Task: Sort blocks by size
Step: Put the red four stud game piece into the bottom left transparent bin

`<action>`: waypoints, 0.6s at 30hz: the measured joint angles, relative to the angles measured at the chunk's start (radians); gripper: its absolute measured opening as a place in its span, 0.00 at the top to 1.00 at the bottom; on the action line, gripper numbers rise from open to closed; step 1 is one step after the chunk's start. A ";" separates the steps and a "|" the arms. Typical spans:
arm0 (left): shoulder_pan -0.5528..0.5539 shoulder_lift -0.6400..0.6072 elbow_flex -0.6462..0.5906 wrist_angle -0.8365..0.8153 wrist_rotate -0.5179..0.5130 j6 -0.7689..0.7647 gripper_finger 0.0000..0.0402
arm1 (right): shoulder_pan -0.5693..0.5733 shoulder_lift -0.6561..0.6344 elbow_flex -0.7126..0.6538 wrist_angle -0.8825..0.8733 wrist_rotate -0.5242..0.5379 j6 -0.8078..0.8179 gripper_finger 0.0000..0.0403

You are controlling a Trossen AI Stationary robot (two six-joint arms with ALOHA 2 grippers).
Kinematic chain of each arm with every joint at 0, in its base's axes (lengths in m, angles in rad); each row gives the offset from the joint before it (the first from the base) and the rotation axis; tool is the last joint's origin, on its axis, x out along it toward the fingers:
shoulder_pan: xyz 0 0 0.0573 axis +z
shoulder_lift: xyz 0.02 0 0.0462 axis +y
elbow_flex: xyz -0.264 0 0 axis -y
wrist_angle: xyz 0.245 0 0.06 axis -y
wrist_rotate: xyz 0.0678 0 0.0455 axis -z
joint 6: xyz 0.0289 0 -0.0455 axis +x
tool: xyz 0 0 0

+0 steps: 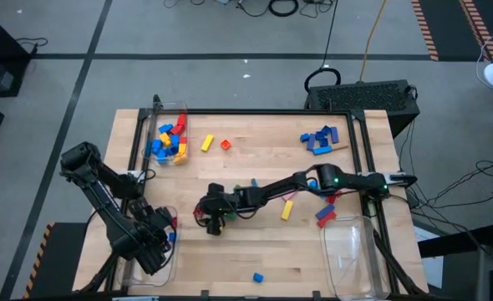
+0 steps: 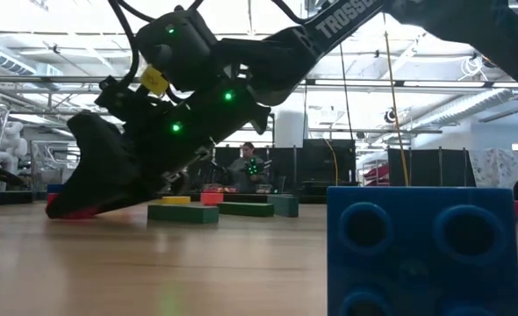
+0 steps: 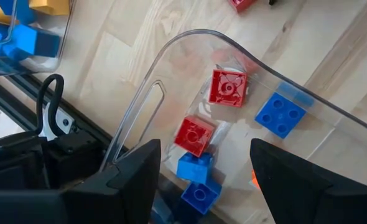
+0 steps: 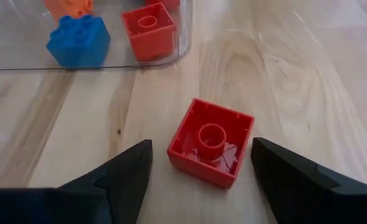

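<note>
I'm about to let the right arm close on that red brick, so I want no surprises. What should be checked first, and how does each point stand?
1. Right gripper open: ok, fingers spread.
2. Red brick between the fingers: ok, it lies hollow side up on the table, touching neither finger.
3. Brick square to the fingers: not ok, it sits turned at an angle.
4. Room around the brick: ok, the nearest bin's wall stands apart from it.
5. Left gripper out of the way: ok, open over its own bin, which holds red and blue bricks.
6. Finger height against the table: cannot tell.
</note>
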 joint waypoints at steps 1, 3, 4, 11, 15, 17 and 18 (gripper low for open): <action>0.000 0.000 0.000 -0.001 0.000 0.000 0.38 | 0.002 0.002 0.005 0.001 0.000 0.000 0.32; 0.000 0.000 0.000 -0.001 -0.002 0.000 0.38 | 0.002 0.004 0.009 0.001 0.001 0.010 0.30; 0.000 0.000 0.000 -0.001 -0.003 0.000 0.38 | 0.001 0.004 0.009 0.001 -0.001 0.016 0.30; 0.000 0.000 0.000 0.002 -0.004 0.000 0.38 | -0.001 0.004 0.009 -0.008 0.012 0.037 0.43; 0.000 0.000 0.000 0.004 -0.032 0.001 0.38 | -0.003 0.005 0.009 -0.004 0.039 0.044 0.58; 0.000 0.000 0.000 0.005 -0.049 0.001 0.38 | -0.006 0.005 0.009 -0.003 0.035 0.045 0.65; 0.000 0.000 0.000 0.005 -0.056 0.001 0.38 | -0.007 0.005 0.009 -0.003 0.034 0.045 0.68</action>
